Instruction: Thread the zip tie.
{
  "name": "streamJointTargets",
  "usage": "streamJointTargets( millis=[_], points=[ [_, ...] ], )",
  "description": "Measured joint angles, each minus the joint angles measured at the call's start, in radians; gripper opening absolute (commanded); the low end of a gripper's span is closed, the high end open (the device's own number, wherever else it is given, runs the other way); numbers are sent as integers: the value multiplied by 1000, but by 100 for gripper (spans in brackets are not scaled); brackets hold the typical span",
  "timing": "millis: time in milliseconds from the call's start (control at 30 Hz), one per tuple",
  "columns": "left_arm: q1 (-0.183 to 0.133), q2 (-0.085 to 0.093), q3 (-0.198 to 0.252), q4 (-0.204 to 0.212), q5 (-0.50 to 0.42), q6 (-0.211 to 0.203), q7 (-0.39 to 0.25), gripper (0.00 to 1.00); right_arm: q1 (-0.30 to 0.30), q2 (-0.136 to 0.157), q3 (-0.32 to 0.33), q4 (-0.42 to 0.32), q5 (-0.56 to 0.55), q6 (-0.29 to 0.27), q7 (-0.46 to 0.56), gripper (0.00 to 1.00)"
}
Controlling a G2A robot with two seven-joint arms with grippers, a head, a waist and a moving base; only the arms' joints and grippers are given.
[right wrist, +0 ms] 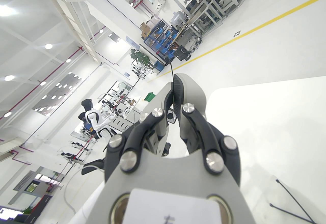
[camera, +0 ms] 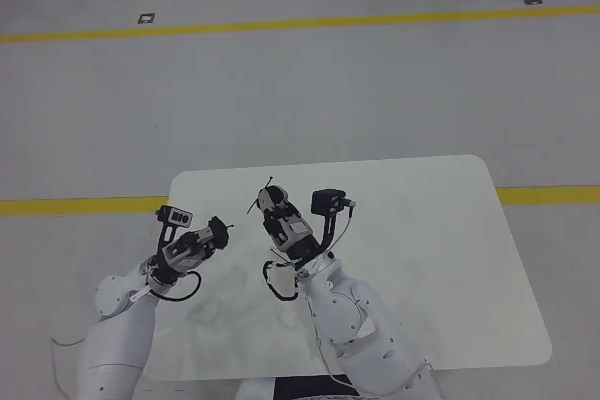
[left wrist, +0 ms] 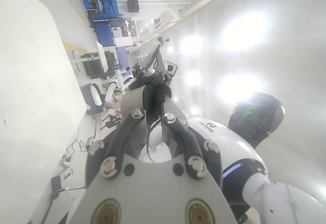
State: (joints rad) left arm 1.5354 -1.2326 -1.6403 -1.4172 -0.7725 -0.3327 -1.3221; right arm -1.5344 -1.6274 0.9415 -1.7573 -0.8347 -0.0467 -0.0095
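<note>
My right gripper (camera: 268, 197) (right wrist: 174, 85) is held above the far left part of the white table (camera: 430, 260), shut on a thin black zip tie (right wrist: 172, 69) that sticks out past the fingertips. In the top view this zip tie (camera: 261, 195) shows as a short dark line at the gripper's tip. My left gripper (camera: 220, 230) (left wrist: 154, 90) hangs a short way to the left, apart from the right one. It is shut, and a thin black strand (left wrist: 148, 138), seemingly a second zip tie, runs back between its fingers. Beyond it the left wrist view shows the right gripper (left wrist: 152, 69).
Two loose black zip ties (right wrist: 293, 199) lie on the table (right wrist: 267, 120) near the right arm. The tabletop is bare toward its far and right edges. A yellow floor line (camera: 540, 195) runs behind the table.
</note>
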Motion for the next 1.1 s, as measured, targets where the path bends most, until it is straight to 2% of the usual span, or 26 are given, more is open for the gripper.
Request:
streamJointTargets(
  millis=[167, 400, 700, 1100],
  points=[
    [-29, 0, 39, 5, 20, -8, 40, 0, 0, 0, 0, 0, 0, 0, 0, 0],
    [-59, -4, 58, 10, 66, -7, 56, 0, 0, 0, 0, 0, 0, 0, 0, 0],
    [-59, -4, 57, 9, 67, -7, 54, 0, 1, 0, 0, -1, -3, 0, -1, 0],
    [-59, -4, 57, 10, 67, -7, 54, 0, -35, 18, -1, -55, -127, 45, -24, 0]
  ],
)
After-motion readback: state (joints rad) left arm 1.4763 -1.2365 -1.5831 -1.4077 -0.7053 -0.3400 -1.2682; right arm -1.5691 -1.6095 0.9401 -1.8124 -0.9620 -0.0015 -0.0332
